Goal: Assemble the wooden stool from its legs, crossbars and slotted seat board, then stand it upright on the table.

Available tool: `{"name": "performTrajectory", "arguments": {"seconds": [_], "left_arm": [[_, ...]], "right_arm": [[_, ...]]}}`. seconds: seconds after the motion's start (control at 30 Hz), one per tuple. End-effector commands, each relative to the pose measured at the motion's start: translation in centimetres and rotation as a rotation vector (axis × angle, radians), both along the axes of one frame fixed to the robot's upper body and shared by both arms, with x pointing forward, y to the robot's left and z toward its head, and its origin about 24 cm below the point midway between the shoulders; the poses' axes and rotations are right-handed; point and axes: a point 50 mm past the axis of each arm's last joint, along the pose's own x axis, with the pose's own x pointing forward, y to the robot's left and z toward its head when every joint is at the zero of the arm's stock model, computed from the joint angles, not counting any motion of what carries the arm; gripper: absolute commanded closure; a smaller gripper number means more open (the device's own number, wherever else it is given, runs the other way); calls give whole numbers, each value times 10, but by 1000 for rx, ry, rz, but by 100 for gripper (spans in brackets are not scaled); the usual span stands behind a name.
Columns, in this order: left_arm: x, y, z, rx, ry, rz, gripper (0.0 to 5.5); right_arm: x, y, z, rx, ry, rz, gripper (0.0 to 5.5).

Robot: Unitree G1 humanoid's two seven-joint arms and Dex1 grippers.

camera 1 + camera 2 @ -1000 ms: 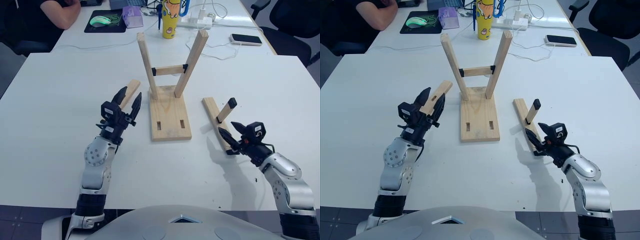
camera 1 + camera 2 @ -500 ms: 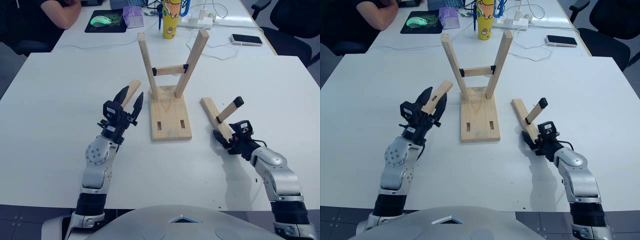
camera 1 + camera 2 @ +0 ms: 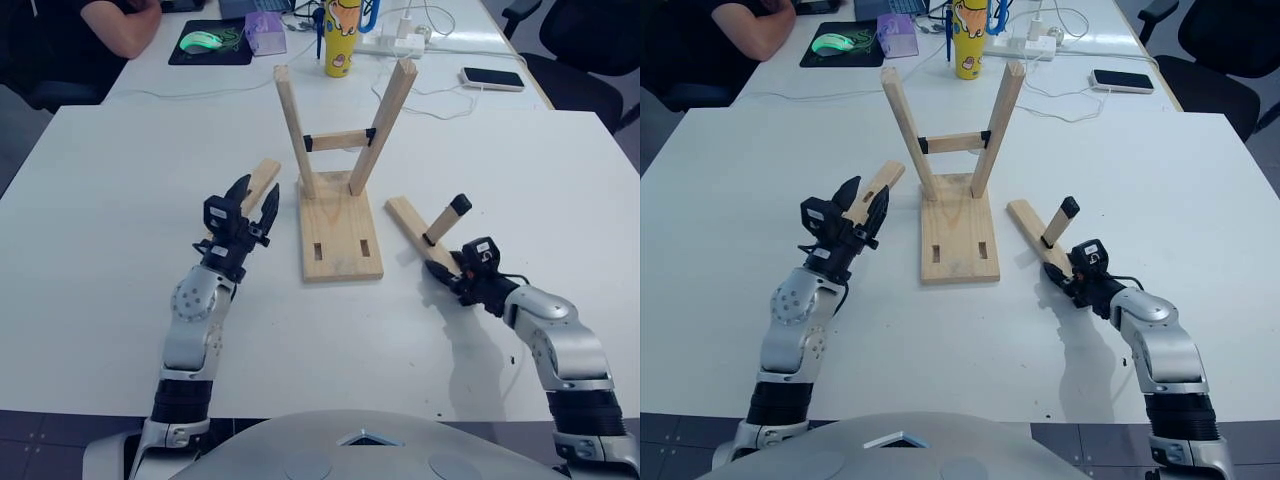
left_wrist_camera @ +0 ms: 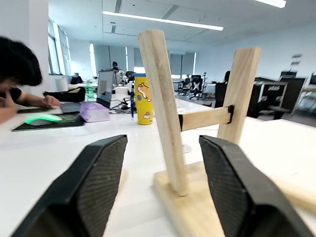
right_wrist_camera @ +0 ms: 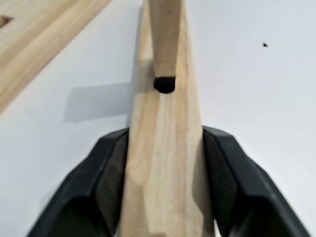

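Note:
The slotted seat board [image 3: 343,240] lies flat mid-table. Two legs [image 3: 293,130] joined by a crossbar [image 3: 340,140] rise from its far end. To its right lies a loose leg [image 3: 412,226] with a short crossbar [image 3: 447,217] sticking up from it. My right gripper [image 3: 441,272] is shut on that leg's near end, and its fingers [image 5: 106,173] press both sides of the wood [image 5: 165,113]. Another loose leg [image 3: 264,178] lies left of the board. My left gripper [image 3: 254,196] hovers open at its near end, with nothing between the pads [image 4: 98,182].
Beyond the stool parts stand a yellow cup [image 3: 341,38], a power strip [image 3: 392,44], a phone [image 3: 492,78], a purple box [image 3: 265,32] and a green mouse on a black pad [image 3: 203,42]. Bare white table [image 3: 110,200] surrounds both arms.
My right gripper went from open to shut on the right leg's near end and shifted the leg left, closer to the seat board. My left gripper crept slightly forward, still open.

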Motion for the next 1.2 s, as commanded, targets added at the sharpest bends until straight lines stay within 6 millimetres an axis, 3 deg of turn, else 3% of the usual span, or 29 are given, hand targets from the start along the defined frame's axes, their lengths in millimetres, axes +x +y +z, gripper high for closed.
{"name": "performTrajectory", "arguments": {"seconds": [0.03, 0.13, 0.23, 0.37, 0.5, 0.8, 1.2], "left_arm": [[-3, 11, 8, -172, 72, -115, 222], [-3, 24, 9, -252, 147, -155, 179], [-5, 30, 10, -316, 213, -207, 138], [-9, 24, 17, -437, 293, -391, 84], [-15, 10, 15, -476, 410, -540, 22], [-9, -5, 32, -584, 450, -747, 18], [-15, -22, 43, -628, 451, -902, 18]], "right_arm": [[25, -15, 49, 180, -74, 173, 344], [29, -21, 65, 259, -65, 236, 344], [23, -13, 71, 338, -10, 341, 344], [4, 9, 75, 458, 115, 518, 344], [7, 31, 78, 554, 138, 596, 344], [-4, 52, 78, 695, 177, 628, 344], [-11, 61, 73, 823, 284, 657, 344]]}}
